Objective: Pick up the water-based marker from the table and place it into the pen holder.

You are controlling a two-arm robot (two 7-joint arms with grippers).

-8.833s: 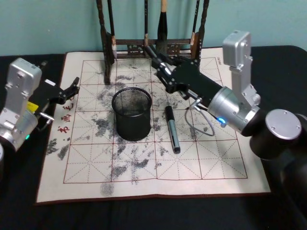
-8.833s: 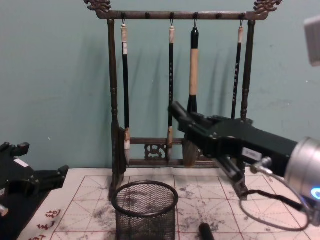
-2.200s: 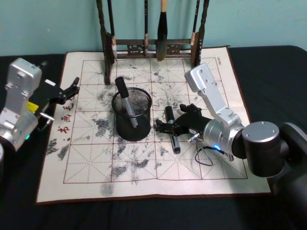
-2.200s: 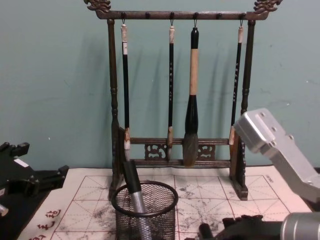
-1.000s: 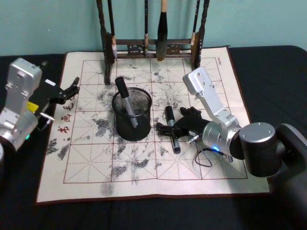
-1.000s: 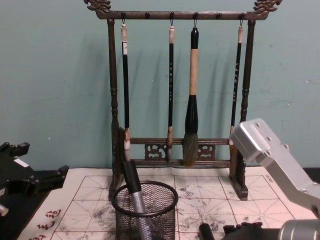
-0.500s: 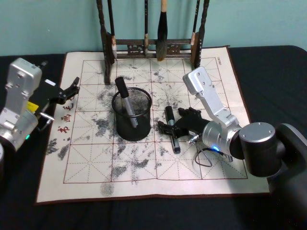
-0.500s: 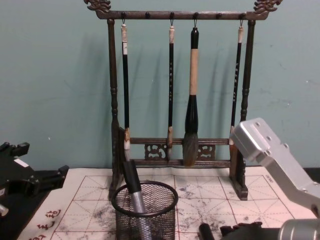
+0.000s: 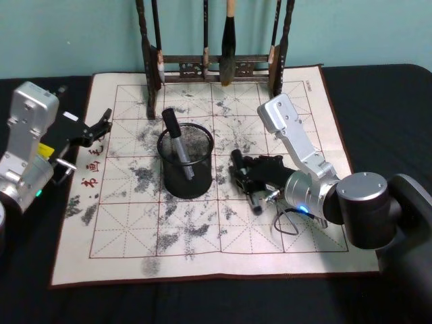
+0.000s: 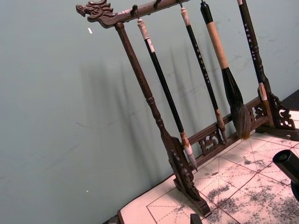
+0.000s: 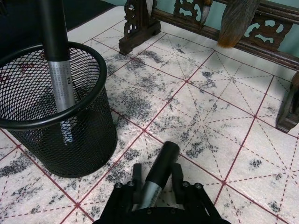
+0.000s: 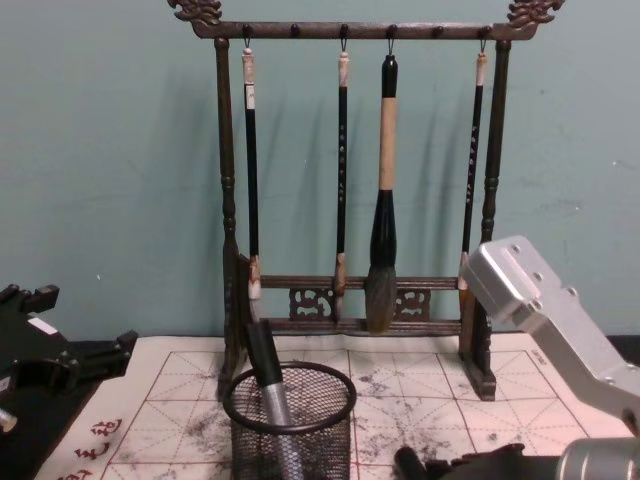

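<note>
The right gripper (image 9: 248, 179) is reaching low over the white mat (image 9: 135, 223) that is covering the dark table (image 9: 391, 101). Its jaws are pinching the marker (image 9: 237, 159) across the barrel. In the right wrist view, the two black fingers (image 11: 137, 177) are standing one on each side of the marker (image 11: 163, 161) and pressing against it, with the black cap projecting forward past the fingertips. In the head view, the marker is lying at a slant on the mat, just to the right of the pen holder (image 9: 185, 177) and apart from it. The frames are not showing whether the marker is touching the mat or is slightly raised.

The pen holder (image 11: 79, 140) is standing upright on the mat, in front of the brush rack (image 9: 206, 65). A second marker (image 9: 174, 135) is standing inside it, cap up, and leaning against the rim on the robot's left. In the chest view, the cap of this second marker (image 12: 268, 380) is rising above the rim of the pen holder (image 12: 290, 445).

The brush rack (image 12: 350, 30) is standing at the far edge of the mat, with four brushes (image 12: 384, 200) hanging from its top bar.

The left gripper (image 9: 106, 123) is resting idle at the left edge of the mat, well apart from the pen holder. Its jaws are spread and are holding nothing.
</note>
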